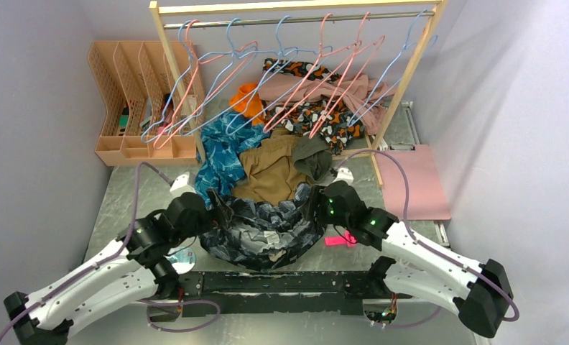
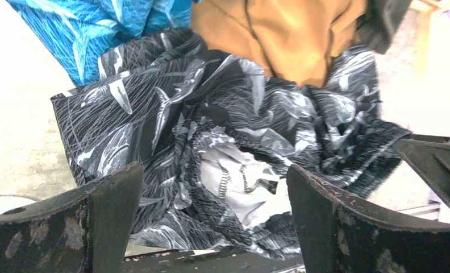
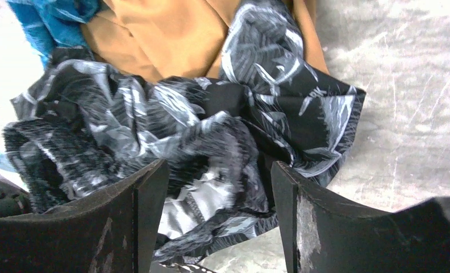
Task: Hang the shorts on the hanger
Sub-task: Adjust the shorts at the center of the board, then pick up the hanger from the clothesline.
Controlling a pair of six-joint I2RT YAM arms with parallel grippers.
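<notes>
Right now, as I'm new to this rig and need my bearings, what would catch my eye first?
The dark leaf-print shorts lie crumpled at the near edge of the table, between the left gripper and right gripper, both open. Behind, wire hangers slant from a wooden rack over a heap of clothes.

Clothes [image 1: 317, 108] lying under a wooden rack [image 1: 170, 65]
Teal garment [image 1: 220, 154] is lying beside brown garment [image 1: 271, 169]; pink hangers [image 1: 325, 43] are hanging above.

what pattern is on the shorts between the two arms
The shorts are black with a pale grey leaf-like print, clearest in the left wrist view.
</notes>
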